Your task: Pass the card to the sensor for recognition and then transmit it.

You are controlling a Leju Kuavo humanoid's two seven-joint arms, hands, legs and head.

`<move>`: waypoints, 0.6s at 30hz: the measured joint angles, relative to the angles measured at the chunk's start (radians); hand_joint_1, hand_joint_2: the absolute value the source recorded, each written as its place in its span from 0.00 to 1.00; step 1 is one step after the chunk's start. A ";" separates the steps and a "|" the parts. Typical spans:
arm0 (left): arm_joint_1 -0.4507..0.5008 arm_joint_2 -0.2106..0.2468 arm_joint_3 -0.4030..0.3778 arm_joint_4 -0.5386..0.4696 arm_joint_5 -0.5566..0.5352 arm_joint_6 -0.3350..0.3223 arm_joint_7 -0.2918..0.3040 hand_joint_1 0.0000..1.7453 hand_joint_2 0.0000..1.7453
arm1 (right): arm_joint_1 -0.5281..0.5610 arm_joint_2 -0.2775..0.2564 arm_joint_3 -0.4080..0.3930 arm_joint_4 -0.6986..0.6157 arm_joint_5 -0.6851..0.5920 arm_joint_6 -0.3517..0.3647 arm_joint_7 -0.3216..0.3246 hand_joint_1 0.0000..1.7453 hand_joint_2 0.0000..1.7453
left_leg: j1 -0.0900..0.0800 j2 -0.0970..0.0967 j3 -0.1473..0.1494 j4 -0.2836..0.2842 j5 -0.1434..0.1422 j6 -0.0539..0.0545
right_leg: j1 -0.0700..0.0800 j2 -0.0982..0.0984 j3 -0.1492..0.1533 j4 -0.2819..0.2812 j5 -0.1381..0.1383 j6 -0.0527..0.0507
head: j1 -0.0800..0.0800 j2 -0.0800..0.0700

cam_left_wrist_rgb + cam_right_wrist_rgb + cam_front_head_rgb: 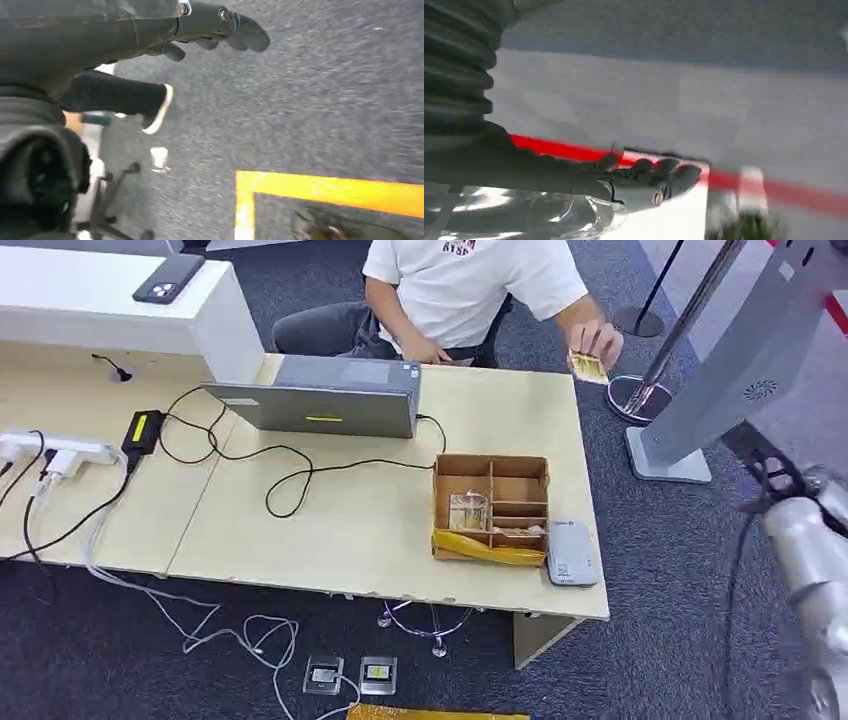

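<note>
A person in a white shirt (470, 280) sits behind the table and holds a gold card (588, 366) out past its far right corner. The grey sensor (572, 553) lies flat on the table near the front right edge, beside a cardboard compartment box (490, 505) with more cards in it. My right arm (810, 560) rises at the right, away from the table; its hand (644, 177) holds nothing, the fingers stretched out. My left hand (220, 30) hangs over the carpet with its fingers apart and holds nothing.
An open laptop (320, 400) with black cables lies at the back of the table (330, 540). A power strip (50, 452) is at the left. A grey stand (720, 370) and a barrier post (650, 370) rise to the right. Yellow floor tape (325, 190) marks the carpet.
</note>
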 joint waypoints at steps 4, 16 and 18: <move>-0.013 0.010 -0.005 0.000 0.000 0.000 0.004 0.00 0.00 | 0.027 -0.015 0.204 -0.307 0.002 -0.068 -0.016 0.00 1.00 | 0.000 0.041 0.012 0.000 -0.008 -0.001 | 0.001 0.038 -0.006 -0.001 0.006 -0.001 | -0.015 0.000; -0.013 0.000 -0.019 0.000 0.000 0.002 0.007 0.00 0.00 | 0.068 -0.066 0.514 -0.636 -0.085 -0.144 0.020 0.00 1.00 | 0.004 0.011 0.003 0.000 0.000 -0.003 | 0.006 0.008 -0.003 -0.001 0.004 -0.003 | -0.014 0.000; -0.014 0.001 -0.019 0.000 0.000 0.003 0.008 0.00 0.00 | 0.066 -0.069 0.559 -0.664 -0.093 -0.154 0.020 0.00 1.00 | 0.004 0.011 0.003 0.000 0.000 -0.003 | 0.006 0.007 -0.003 -0.001 0.004 -0.003 | -0.014 0.000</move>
